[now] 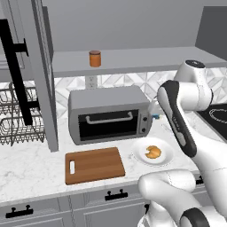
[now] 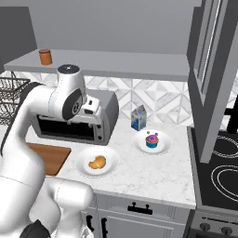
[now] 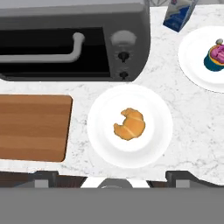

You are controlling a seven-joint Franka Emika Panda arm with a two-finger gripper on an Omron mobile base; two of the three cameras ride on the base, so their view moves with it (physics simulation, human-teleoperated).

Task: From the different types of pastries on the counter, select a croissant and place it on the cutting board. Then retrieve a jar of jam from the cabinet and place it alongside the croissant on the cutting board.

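The croissant (image 3: 129, 124), centred on a round white plate (image 3: 101, 144) right of the cutting board (image 3: 33, 127), is judged light, soft and crushable; a gentle hold across its thick middle is advised. The gripper's opening cannot be told.

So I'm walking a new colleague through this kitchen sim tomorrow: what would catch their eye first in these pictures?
Probably the golden croissant on its round white plate, in front of the grey toaster oven, with the bare brown cutting board just left of it on the marble counter. Next, the pink-topped cupcake on a second plate to the right. The orange jar of jam stands alone on the cabinet shelf above.
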